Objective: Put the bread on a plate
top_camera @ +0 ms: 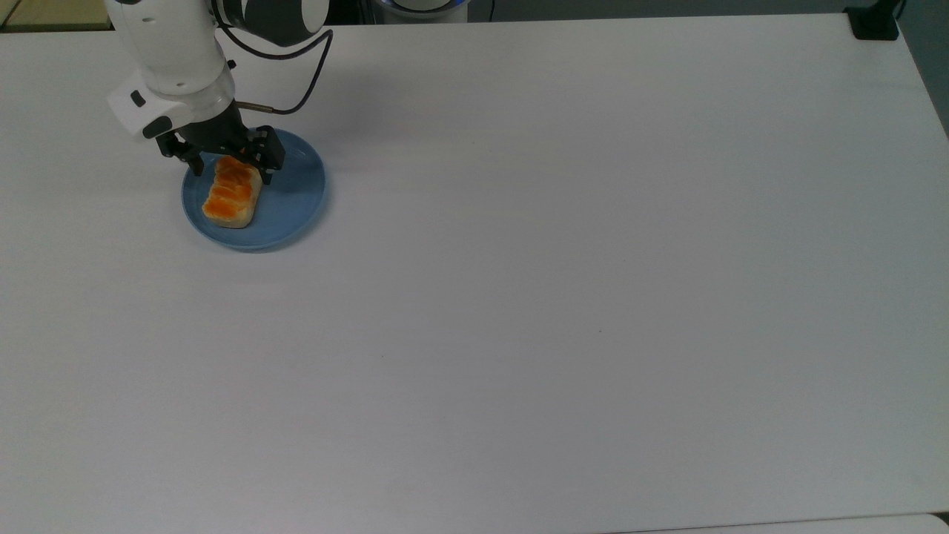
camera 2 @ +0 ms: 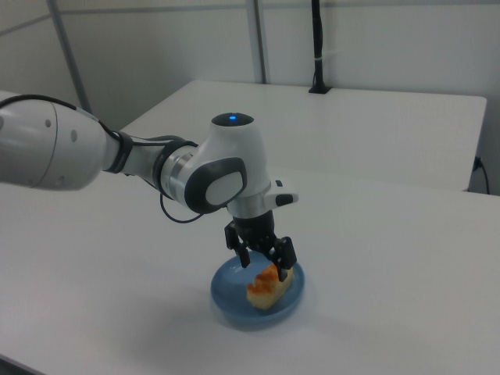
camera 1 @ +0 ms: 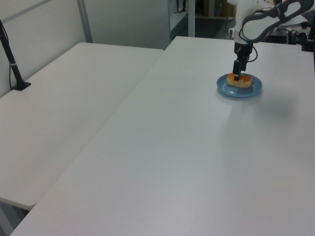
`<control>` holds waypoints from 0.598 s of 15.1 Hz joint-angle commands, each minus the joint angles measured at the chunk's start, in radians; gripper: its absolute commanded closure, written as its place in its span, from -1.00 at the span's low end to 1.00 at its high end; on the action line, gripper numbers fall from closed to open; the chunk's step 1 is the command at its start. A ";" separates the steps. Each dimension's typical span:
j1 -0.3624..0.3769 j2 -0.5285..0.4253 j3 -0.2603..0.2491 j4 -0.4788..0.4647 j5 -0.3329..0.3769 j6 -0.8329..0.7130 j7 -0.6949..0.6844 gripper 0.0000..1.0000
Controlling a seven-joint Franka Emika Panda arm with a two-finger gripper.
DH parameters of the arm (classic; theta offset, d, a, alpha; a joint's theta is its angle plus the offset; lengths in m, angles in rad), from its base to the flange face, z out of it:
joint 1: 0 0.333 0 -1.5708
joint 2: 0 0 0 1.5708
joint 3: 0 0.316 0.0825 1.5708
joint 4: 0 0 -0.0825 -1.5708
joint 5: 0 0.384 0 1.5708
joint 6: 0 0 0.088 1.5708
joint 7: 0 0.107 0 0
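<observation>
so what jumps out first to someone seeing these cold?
The orange-topped bread lying on the blue plate, near the top view's upper left corner of a bare white table. Right over the bread's far end, the arm's black hand is open, fingers either side of the loaf.

Broad white desk (top_camera: pixel 563 297), matte and plain, reaching across nearly all of the top view. Resting directly on it, near the top view's upper left corner: a round light-blue plate (top_camera: pixel 293 204) with raised rim. In the left view, plate (camera 1: pixel 251 91) toward the far right of the desktop (camera 1: pixel 187 147). In the right view, plate (camera 2: pixel 228 303) near the front edge of the desk (camera 2: pixel 391 258). Second white desk (camera 1: pixel 64 108) alongside, at the left view's left.
</observation>
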 commanded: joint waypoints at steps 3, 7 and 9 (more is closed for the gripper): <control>0.009 -0.100 0.000 0.149 0.006 -0.202 0.095 -1.00; 0.027 -0.119 0.011 0.490 0.124 -0.597 0.140 -1.00; 0.078 -0.158 0.017 0.512 0.113 -0.648 0.216 -1.00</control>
